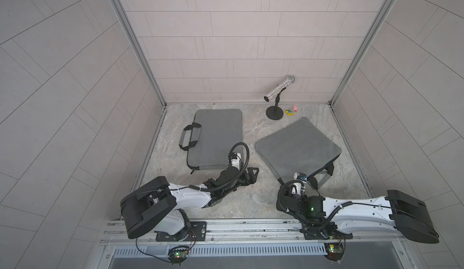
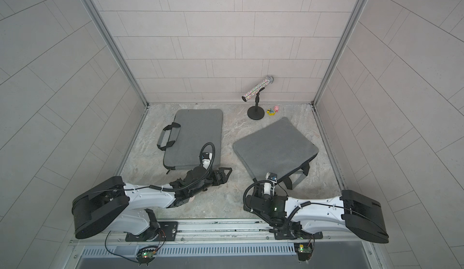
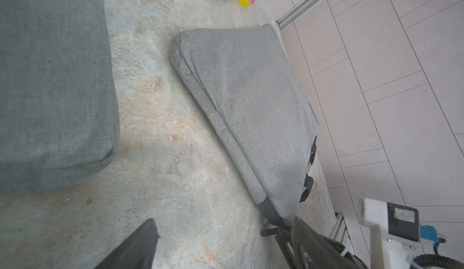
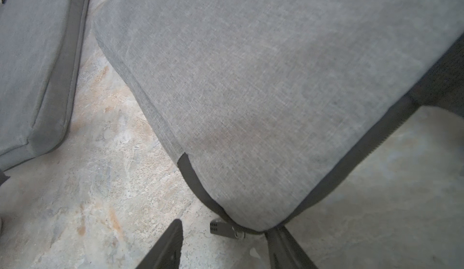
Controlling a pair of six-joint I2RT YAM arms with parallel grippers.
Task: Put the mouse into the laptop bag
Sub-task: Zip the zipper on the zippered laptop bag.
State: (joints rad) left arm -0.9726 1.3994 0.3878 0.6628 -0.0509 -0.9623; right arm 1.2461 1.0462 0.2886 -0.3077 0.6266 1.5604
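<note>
Tiny toys (image 1: 290,112) too small to identify, right fingers (image 4: 165,250) cut off

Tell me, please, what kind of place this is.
Probably a robot test booth, not a home: a left arm and a right arm mounted on a metal rail, with tiled panels closing in a stone-look tabletop.

You get both top views from high above the near edge, looking down over the whole bench (image 1: 249,133). Your left wrist camera looks low across it at the angled laptop bag (image 3: 251,104); your right wrist camera hangs close over that same bag's zipped corner
</note>
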